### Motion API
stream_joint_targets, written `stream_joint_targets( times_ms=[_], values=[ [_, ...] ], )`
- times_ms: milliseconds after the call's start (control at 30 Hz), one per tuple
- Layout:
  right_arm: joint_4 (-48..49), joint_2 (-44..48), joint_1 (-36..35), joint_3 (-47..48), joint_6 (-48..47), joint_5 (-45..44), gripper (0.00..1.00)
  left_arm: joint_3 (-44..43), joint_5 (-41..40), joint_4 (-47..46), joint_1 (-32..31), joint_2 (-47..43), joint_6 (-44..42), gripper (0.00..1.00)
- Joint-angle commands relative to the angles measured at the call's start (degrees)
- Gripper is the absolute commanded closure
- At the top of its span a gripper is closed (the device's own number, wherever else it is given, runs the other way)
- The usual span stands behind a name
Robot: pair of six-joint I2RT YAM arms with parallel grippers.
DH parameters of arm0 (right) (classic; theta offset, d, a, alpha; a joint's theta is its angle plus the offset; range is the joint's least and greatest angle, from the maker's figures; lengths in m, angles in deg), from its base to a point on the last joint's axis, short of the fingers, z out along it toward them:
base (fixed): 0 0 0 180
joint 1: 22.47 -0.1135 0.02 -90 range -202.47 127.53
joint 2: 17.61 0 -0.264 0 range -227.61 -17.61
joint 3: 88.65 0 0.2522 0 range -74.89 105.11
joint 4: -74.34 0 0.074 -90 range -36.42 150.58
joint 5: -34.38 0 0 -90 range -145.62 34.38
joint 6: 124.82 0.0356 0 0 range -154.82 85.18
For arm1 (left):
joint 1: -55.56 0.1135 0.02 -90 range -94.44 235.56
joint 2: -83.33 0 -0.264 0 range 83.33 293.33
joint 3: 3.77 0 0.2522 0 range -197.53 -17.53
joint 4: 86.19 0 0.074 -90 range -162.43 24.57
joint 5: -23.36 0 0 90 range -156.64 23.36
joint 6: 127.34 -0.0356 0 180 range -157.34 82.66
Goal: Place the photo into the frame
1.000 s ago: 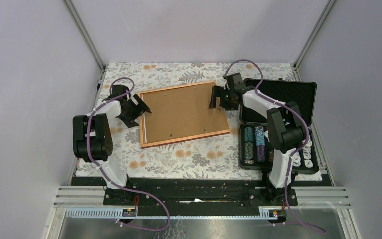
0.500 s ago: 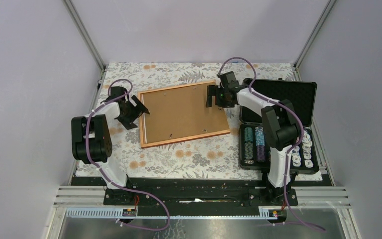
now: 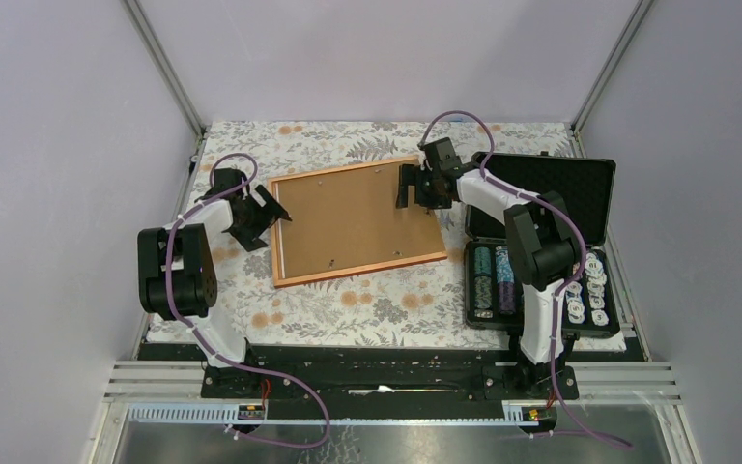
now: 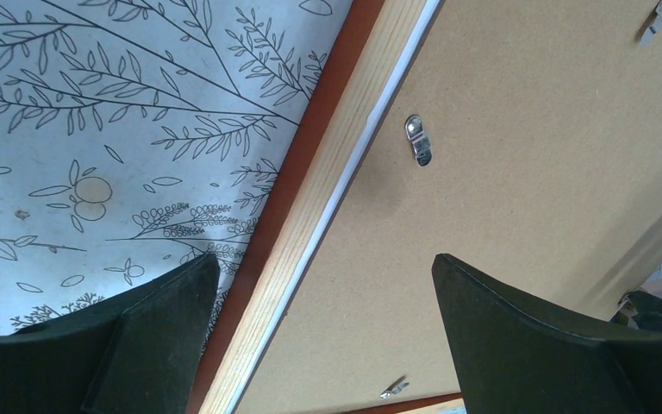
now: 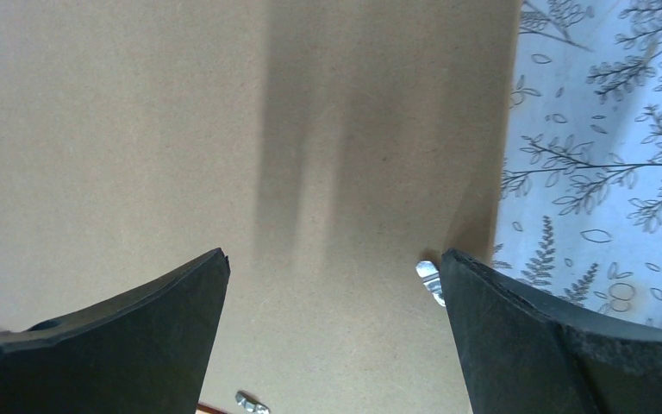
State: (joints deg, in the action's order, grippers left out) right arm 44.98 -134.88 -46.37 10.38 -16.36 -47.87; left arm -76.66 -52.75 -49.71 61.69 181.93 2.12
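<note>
Lying back-up in the middle of the tabletop (image 3: 377, 311), the frame (image 3: 362, 271) shows only its orange-brown rim around a plain brown backing board (image 3: 353, 220). No print of the photo can be seen anywhere. A thin white strip (image 4: 369, 131) between the wooden rail and the board, seen from the left wrist, may be its edge, but I cannot tell for sure.

If that strip is the photo, it may be riding on the ledge instead of sitting flat, and pressing the board down could crease it. A metal clip (image 4: 418, 140) lies on the board near that rail. Whether it locks anything is unclear, so lifting or flipping the frame now could let the board and whatever is under it slide out.

The left tool (image 3: 269, 224) hovers with its fingers spread wide, straddling the frame's left rail and holding nothing. The right tool (image 3: 415, 198) is equally wide apart and empty above the far right corner. A descent from either could catch the rim and skid the frame. On the right, that push would drive it toward the black case (image 3: 541, 193) just beside it.
</note>
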Motion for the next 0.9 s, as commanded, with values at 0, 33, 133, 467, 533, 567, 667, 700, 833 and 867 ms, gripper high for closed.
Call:
stream_joint_targets(
  times_ms=[0, 33, 133, 467, 533, 567, 667, 700, 833, 867],
  values=[
    [-1.3, 0.0, -1.0, 1.6, 3.4, 6.3, 0.0, 0.5, 1.5, -2.0, 0.3, -2.5, -0.3, 0.01],
    [-0.7, 0.1, -1.1, 1.5, 4.1, 8.2, 0.0, 0.7, 1.8, -2.2, 0.3, -2.5, -0.2, 0.01],
    [4.3, -0.2, -1.7, 0.6, 6.6, 15.4, 0.0, 0.9, 2.6, -2.7, 0.3, -2.4, 0.0, 0.01],
    [2.1, 2.1, -2.3, 1.2, 5.1, 4.1, 0.0, 1.0, 2.4, -2.7, 0.5, -3.0, -0.2, 0.01],
    [-3.3, 3.7, -2.3, 1.5, 2.7, -5.7, 0.0, 1.0, 2.4, -2.6, 0.5, -3.2, -0.2, 0.01],
    [-5.3, 4.4, -2.3, 1.6, 2.1, -9.7, 0.0, 1.0, 2.5, -2.7, 0.5, -3.1, -0.2, 0.01],
    [-9.0, 5.9, -2.1, 1.7, 1.5, -16.1, 0.0, 1.0, 2.5, -2.6, 0.7, -2.9, -0.2, 0.01],
    [-9.6, 6.2, -2.1, 1.7, 1.6, -16.3, 0.0, 1.0, 2.5, -2.6, 0.7, -2.9, -0.3, 0.01],
    [-10.1, 6.3, -2.1, 1.8, 2.0, -14.0, 0.0, 0.9, 2.5, -2.6, 0.8, -2.8, -0.3, 0.01],
    [-10.0, 6.0, -2.1, 1.9, 2.1, -13.7, 0.0, 0.9, 2.5, -2.6, 0.8, -2.7, -0.3, 0.01]
  ],
)
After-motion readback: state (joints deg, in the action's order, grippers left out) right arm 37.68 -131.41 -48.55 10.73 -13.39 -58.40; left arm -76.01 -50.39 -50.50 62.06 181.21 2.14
